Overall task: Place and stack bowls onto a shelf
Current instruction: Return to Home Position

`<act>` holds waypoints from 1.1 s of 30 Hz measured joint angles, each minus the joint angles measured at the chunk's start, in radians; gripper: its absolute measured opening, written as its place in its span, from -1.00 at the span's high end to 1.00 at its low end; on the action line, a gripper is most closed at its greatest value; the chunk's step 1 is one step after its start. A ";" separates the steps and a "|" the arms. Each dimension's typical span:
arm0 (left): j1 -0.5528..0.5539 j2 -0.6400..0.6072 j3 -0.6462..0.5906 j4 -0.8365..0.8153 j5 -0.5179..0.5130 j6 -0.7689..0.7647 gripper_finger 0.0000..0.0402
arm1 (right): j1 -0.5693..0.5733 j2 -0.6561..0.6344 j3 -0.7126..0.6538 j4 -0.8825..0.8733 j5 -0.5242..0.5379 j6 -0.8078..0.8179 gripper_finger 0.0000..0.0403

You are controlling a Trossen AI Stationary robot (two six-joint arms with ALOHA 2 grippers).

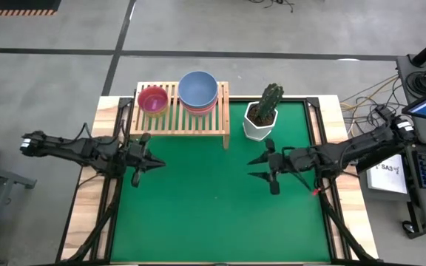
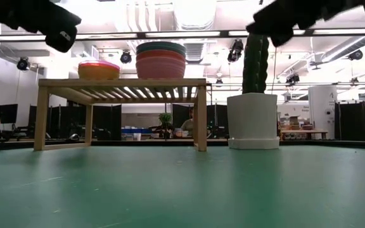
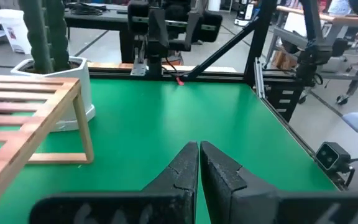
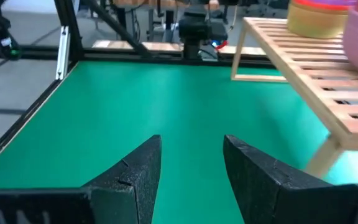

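- Bowls (image 1: 197,91): two stacks, side by side on the shelf (image 1: 191,127).
- Left tool (image 1: 156,163): narrow, fingers almost touching, empty, before the shelf.
- Right tool (image 1: 251,168): wide, empty, near the cactus pot (image 1: 257,127).
- Step, judged: stacking done, homing. Next move calls for retracting both arms clear.

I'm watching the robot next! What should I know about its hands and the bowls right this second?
Left gripper: shut, empty, above the green mat, just off the front of the shelf.
Right gripper: open, empty, above the mat near the cactus pot.
On the shelf: two stacks side by side, the small stack and the big stack, which has a blue-grey bowl on top.
Done: the stacking looks finished.
Left: probably only parking both arms.
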 joint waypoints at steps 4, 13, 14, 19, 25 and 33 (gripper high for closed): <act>0.002 -0.066 -0.045 -0.002 -0.013 0.000 1.00 | -0.016 -0.110 -0.082 0.016 -0.001 0.016 0.19; 0.003 -0.246 -0.149 -0.003 -0.043 -0.011 1.00 | -0.017 -0.342 -0.218 0.013 0.000 0.010 0.19; 0.003 -0.268 -0.161 -0.003 -0.049 -0.014 1.00 | -0.017 -0.369 -0.235 0.011 0.001 0.007 0.19; 0.003 -0.370 -0.220 -0.002 -0.078 -0.030 1.00 | -0.017 -0.492 -0.309 0.001 0.008 -0.002 0.19; 0.004 -0.426 -0.279 0.005 -0.127 -0.032 1.00 | -0.030 -0.646 -0.355 -0.067 0.026 -0.024 0.19; 0.006 -0.428 -0.331 0.037 -0.160 -0.064 1.00 | -0.047 -0.839 -0.359 -0.221 0.053 -0.044 0.19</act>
